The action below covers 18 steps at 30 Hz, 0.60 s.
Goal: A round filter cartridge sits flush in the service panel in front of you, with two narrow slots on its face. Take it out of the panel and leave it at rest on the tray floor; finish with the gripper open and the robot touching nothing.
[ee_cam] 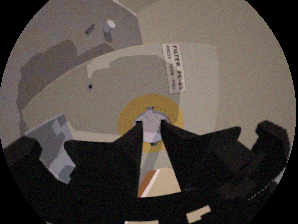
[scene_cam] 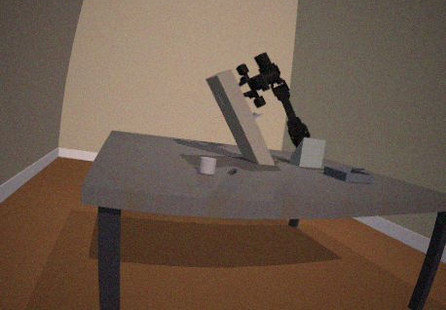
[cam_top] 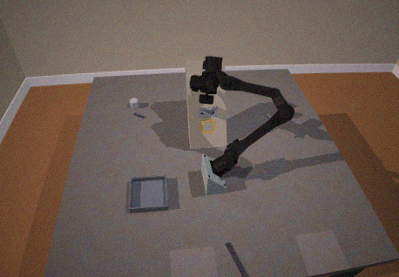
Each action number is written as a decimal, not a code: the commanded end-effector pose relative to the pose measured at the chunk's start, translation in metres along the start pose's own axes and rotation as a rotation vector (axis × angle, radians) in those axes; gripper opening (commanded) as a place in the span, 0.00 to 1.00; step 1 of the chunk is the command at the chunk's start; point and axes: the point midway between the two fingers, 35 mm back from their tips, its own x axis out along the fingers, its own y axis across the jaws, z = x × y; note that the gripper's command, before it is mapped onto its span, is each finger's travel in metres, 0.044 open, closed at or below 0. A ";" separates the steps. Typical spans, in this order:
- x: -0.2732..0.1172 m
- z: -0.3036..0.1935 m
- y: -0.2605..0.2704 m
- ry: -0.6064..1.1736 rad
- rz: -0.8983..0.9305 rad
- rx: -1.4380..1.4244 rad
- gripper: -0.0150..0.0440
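The gripper (cam_top: 206, 101) (scene_cam: 250, 99) (ee_cam: 150, 124) is closed down to a narrow gap, with its fingertips in front of the one pale round filter cartridge (ee_cam: 151, 131). The cartridge is seen in the leaning service panel (cam_top: 196, 138) (scene_cam: 248, 121) (ee_cam: 200, 90), framed by a yellow ring (ee_cam: 129, 117); two dark marks are shown at opposite edges of its face. Another view of a yellow ring is given from above, lower on the panel; whether it is the same one cannot be told. One grey-blue bracket (cam_top: 208, 111) (scene_cam: 257, 115) (ee_cam: 56, 145) is carried on the panel, and one label (ee_cam: 173, 68) is seen. On the worktop (cam_top: 109, 152) (scene_cam: 161, 189) are placed one tray (cam_top: 165, 195) (scene_cam: 336, 174), one white cylinder (cam_top: 133, 104) (scene_cam: 207, 166) (ee_cam: 111, 24) and, near it, one short dark bar (cam_top: 139, 115) (scene_cam: 233, 172) (ee_cam: 90, 29).
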 end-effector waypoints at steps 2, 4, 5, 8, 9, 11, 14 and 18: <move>0.005 0.000 -0.001 -0.007 0.006 0.163 0.25; 0.005 0.000 -0.001 -0.007 0.006 0.232 0.25; 0.005 0.000 -0.001 -0.007 0.006 0.267 0.25; 0.006 0.000 -0.001 -0.006 0.007 0.371 0.25; 0.006 0.000 -0.001 -0.006 0.007 0.406 0.25; 0.006 0.000 -0.001 -0.006 0.007 0.476 0.25; 0.006 0.000 -0.001 -0.006 0.007 0.580 0.25; 0.007 0.000 -0.001 -0.005 0.008 0.720 0.25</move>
